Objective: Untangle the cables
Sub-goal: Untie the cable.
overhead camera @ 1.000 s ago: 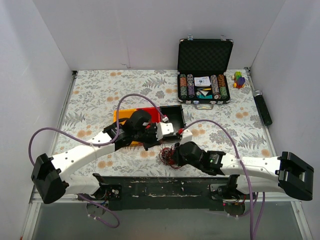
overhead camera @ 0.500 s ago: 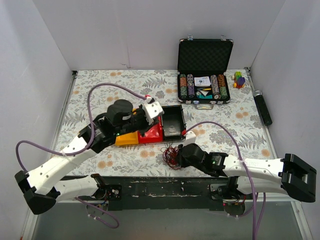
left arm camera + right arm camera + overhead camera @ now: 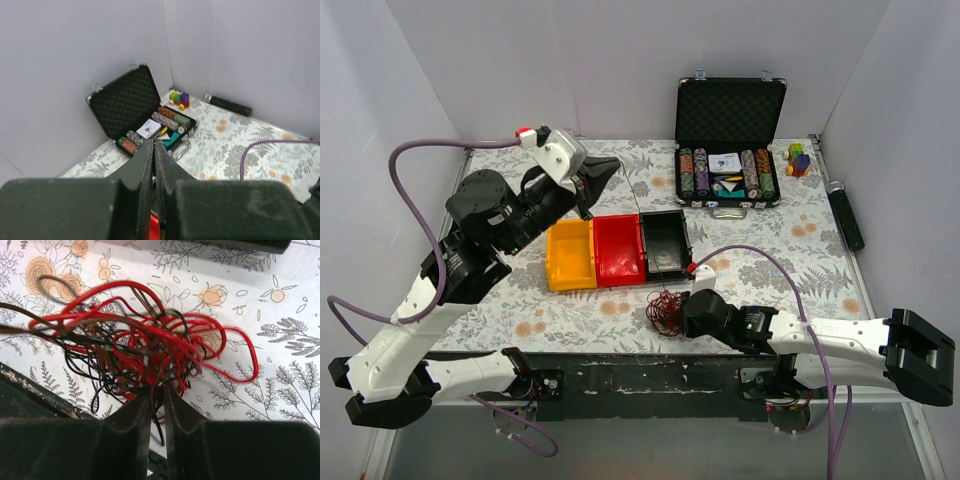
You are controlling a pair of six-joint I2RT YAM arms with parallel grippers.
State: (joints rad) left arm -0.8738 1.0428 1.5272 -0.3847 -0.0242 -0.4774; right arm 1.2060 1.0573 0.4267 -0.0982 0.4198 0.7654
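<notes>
The cables (image 3: pixel 665 312) are a fist-sized tangle of thin red, black and brown wires on the floral table near its front edge. In the right wrist view the cables (image 3: pixel 150 345) spread just ahead of the fingers. My right gripper (image 3: pixel 683 315) lies low at the tangle's right side. Seen from its wrist, the right gripper (image 3: pixel 157 385) is shut on a few strands, with a dark one running down between the jaws. My left gripper (image 3: pixel 610 168) is raised high over the back left of the table, far from the tangle. The left gripper (image 3: pixel 153 142) is shut; a thin strand runs from its jaws down to the tangle.
Yellow (image 3: pixel 570 255), red (image 3: pixel 618 250) and black (image 3: pixel 666 240) bins stand in a row just behind the tangle. An open poker chip case (image 3: pixel 728 150) sits at the back right, with a small coloured toy (image 3: pixel 799 158) and a black cylinder (image 3: pixel 846 215) by the right wall.
My left arm has risen from low over the bins and swung up and back to the left. The right gripper has stayed at the tangle, barely shifting.
</notes>
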